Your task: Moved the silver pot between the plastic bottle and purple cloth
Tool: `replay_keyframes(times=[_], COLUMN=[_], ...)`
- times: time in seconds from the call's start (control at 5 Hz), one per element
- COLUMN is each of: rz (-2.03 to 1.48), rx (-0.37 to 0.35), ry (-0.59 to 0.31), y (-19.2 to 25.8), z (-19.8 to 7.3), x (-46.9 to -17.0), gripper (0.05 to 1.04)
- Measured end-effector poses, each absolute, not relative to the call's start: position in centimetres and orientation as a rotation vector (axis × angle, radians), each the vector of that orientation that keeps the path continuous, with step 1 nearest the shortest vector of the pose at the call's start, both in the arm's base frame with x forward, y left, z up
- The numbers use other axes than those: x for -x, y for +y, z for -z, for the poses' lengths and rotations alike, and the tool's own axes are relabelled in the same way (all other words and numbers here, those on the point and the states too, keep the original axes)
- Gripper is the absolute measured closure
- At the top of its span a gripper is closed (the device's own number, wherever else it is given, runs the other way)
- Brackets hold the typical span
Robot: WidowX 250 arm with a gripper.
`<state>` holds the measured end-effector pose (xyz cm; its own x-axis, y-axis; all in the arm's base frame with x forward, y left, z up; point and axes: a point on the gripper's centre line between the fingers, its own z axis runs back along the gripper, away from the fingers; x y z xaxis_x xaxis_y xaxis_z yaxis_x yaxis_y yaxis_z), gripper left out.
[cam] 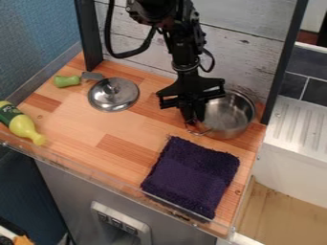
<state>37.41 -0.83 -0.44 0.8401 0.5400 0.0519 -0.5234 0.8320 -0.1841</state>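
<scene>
Nearest us, the counter's (118, 174) front edge runs just beside the purple cloth (191, 177), and bare wood stretches from it to the yellow plastic bottle (24, 128) at left. Beyond the cloth, the silver pot (235, 117) sits near the right edge, its handle (199, 133) pointing near-left. We can't tell whether the claw (194, 117), at the pot's left side, is clenched or released. Farther back left lie a lid (113, 98) and a green-handled tool (67, 81).
</scene>
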Motion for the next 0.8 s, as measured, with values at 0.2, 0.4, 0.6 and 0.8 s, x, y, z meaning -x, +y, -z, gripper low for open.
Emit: replay_keyframes(times=[0.2,0.4,0.6,0.8], rz=[-0.574,-0.598,-0.65,-0.704], rx=[0.173,0.183,0.215,0.231], ry=[-0.091,-0.091,-0.138,-0.17], y=[-0.9,0.0,2.1,5.1], z=[0.3,-0.8,-3.5,-5.9], x=[-37.1,-36.9,-36.5,-35.2], gripper=[1.005,1.009,1.009,1.009])
